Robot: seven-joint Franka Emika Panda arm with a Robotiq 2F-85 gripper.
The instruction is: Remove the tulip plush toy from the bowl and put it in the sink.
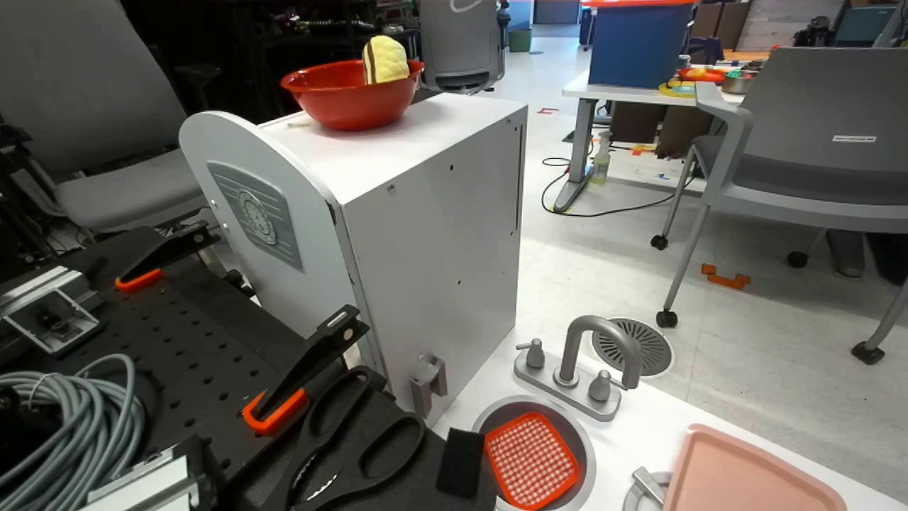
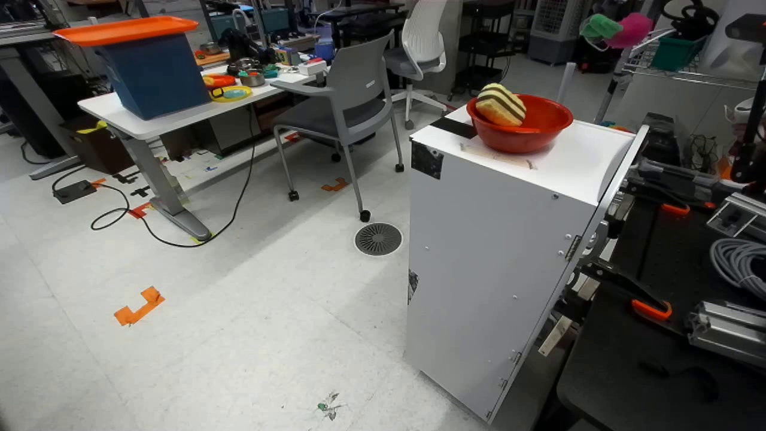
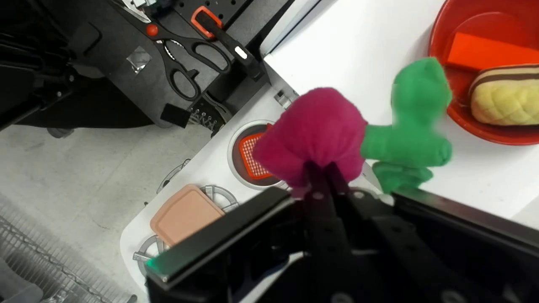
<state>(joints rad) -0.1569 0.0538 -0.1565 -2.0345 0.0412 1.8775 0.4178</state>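
The tulip plush toy, with a magenta flower head (image 3: 313,126) and green stem and leaves, is pinched by its head between my gripper's fingertips (image 3: 322,166) in the wrist view. It hangs in the air, off the bowl, and also shows in an exterior view (image 2: 628,30). The red bowl stands on the white cabinet in both exterior views (image 1: 355,106) (image 2: 520,139) and at the right of the wrist view (image 3: 497,21). The sink is a grey round basin (image 1: 586,454) with an orange-red grid piece inside; the plush partly covers this basin (image 3: 236,155) in the wrist view.
A yellow striped item (image 1: 386,60) and a flat orange piece (image 3: 484,50) lie in the bowl. The tall white cabinet (image 1: 440,213) rises beside the sink. A grey faucet (image 1: 603,348) and pink tray (image 1: 745,468) are near the sink. Black scissors (image 1: 355,433) and clamps lie alongside.
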